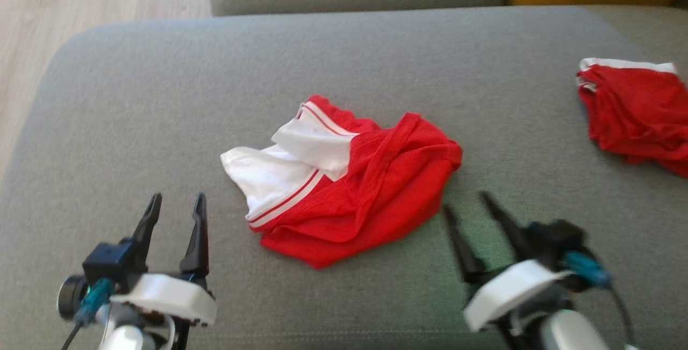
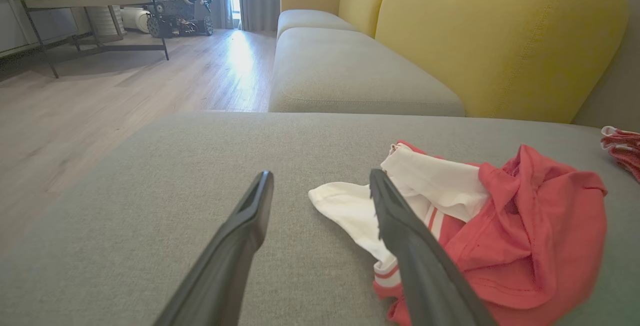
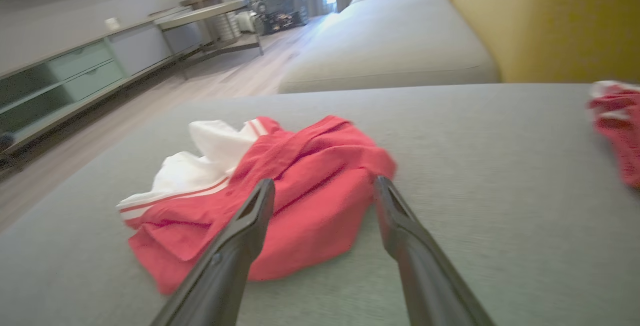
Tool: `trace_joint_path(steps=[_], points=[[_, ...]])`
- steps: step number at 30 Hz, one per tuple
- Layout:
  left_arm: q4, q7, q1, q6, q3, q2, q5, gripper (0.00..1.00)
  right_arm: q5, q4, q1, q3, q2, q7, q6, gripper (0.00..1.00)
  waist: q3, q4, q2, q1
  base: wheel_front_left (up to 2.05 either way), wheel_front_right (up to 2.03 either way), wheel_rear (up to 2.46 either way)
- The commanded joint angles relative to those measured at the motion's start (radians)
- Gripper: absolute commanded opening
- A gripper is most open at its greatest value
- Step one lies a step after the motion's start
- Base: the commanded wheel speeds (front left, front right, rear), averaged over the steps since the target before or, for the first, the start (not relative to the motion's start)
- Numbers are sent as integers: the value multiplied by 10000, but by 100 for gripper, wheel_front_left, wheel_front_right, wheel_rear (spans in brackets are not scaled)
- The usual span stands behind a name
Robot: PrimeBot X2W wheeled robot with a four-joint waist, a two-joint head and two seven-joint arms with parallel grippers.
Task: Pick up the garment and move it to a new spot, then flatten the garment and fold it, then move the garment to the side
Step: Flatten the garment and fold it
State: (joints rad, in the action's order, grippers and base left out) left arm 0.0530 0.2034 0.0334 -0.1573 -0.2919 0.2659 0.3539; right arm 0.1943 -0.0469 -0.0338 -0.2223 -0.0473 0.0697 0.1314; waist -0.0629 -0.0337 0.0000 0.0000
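The left claw (image 1: 178,198) and right claw (image 1: 465,202) stand wide and empty either side of the crumpled garment (image 1: 365,188) at the middle of the sofa cushion (image 1: 161,97), where pinching just one bunched layer could lift it twisted.

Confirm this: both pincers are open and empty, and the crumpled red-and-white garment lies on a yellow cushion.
Wrong cushion colour: the head view shows the crumpled red-and-white fabric garment lying on a grey upholstered cushion, not yellow. The left pincer and right pincer are open and empty.
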Motion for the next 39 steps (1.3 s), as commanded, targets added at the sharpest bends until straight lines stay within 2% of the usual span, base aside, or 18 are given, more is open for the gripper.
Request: trace_joint_path(steps=[1, 7, 11, 18, 19, 20, 24, 28, 35, 36, 39], points=[[-322, 90, -732, 41, 304, 185, -29, 100, 162, 126, 675, -639, -29, -25, -7, 100, -238, -189, 0, 0, 0, 0, 0], [-148, 216, -1362, 265, 96, 30, -56, 100, 605, -1097, 1491, -1935, -29, -158, -7, 100, -886, -723, 0, 0, 0, 0, 0], [40, 310, -1759, 398, -29, -74, -104, 100, 947, -2028, 2213, -2360, -29, -310, -7, 100, -1267, -1039, 0, 0, 0, 0, 0], [406, 427, -2057, 513, -101, -153, -136, 100, 1695, -3760, 3262, -2871, -29, -541, -7, 100, -1534, -1203, 0, 0, 0, 0, 0], [445, 437, -2096, 527, -115, -164, -140, 100, 1774, -3926, 3386, -2947, -29, -629, -7, 42, -1558, -1204, 0, 0, 0, 0, 0], [479, 445, -2132, 543, -126, -171, -141, 100, 1860, -4030, 3497, -3000, -29, -761, -7, 0, -1578, -1197, 0, 0, 0, 0, 0], [537, 480, -2183, 537, -94, -152, -156, 100, 2091, -3906, 3816, -3040, -29, -1398, -7, 0, -1585, -1011, 0, 0, 0, 0, 0], [584, 500, -2146, 525, -68, -92, -167, 100, 2178, -3435, 3834, -2396, -29, -1809, -7, 0, -1443, -704, 0, 0, 0, 0, 0], [493, 502, -2085, 454, -61, 5, -180, 100, 1200, -2191, 3343, -50, -29, -1761, -7, 0, -1284, -220, 0, 0, 0, 0, 0], [493, 502, -2085, 454, -61, 5, -180, 100, 1200, -2191, 3343, -50, -29, -1761, -7, 0, -1284, -220, 0, 0, 0, 0, 0], [424, 491, -2060, 406, -46, 45, -173, 100, 715, -1674, 3059, 1256, -45, -1459, -7, 0, -1338, -55, 0, 0, 0, 0, 0]])
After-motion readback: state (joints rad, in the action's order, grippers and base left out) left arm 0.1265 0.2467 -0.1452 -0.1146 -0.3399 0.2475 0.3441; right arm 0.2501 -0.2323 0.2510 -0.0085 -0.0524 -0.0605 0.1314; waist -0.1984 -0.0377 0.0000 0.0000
